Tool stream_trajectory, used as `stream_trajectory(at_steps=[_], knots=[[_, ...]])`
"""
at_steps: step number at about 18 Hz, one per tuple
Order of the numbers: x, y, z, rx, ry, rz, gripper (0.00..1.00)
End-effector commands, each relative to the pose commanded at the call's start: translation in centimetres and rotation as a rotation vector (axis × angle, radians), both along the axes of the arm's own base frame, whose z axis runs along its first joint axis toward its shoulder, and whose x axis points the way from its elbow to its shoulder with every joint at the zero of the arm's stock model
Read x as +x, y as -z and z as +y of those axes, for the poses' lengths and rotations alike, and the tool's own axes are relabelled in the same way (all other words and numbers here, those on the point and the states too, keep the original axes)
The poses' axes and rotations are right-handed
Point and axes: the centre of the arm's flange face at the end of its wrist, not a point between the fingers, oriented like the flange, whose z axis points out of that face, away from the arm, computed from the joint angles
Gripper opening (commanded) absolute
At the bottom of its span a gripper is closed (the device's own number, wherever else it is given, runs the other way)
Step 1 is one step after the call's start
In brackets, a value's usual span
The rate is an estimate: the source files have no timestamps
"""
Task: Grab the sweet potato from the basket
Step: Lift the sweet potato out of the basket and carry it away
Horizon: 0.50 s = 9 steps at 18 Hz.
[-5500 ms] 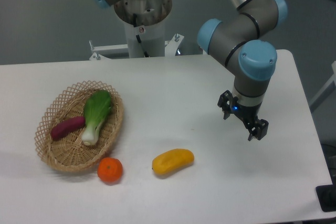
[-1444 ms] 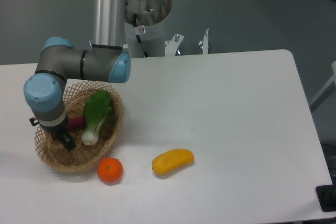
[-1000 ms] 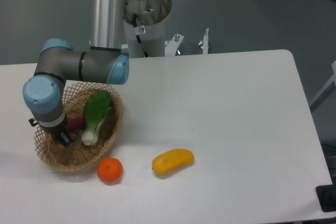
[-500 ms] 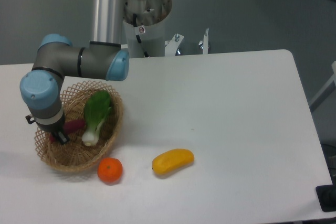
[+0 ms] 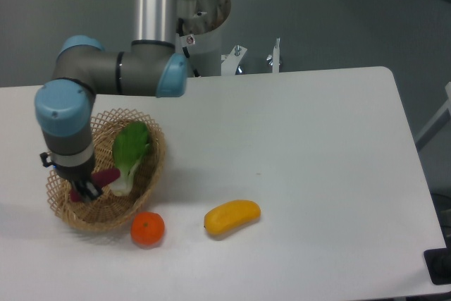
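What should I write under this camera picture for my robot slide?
Robot gripper closed on the purple sweet potato inside the wicker basket, beside a leafy green vegetable.

Single fixed view, mounted high in front of the table (image 5: 296,139), looking down and toward the arm's base column (image 5: 197,29) at the far edge. Moderately near: most of tabletop in frame, left side cut off. Basket (image 5: 144,174) at left.

Basket (image 5: 144,182): greens (image 5: 129,154) crowd its middle. Orange (image 5: 148,228) at its 5 o'clock rim. Surface (image 5: 317,146) bare toward 3 o'clock.
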Motion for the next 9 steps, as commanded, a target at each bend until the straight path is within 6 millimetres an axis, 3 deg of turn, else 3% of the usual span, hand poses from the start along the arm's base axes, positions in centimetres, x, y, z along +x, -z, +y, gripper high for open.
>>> stream_trajectory(at_steps=[4, 9], knots=[[-6.8, -1.8, -1.6, 0.036, -0.091, 0.022, 0.12], [-13.5, -1.6, -4.6, 0.027, -0.117, 0.042, 0.12]])
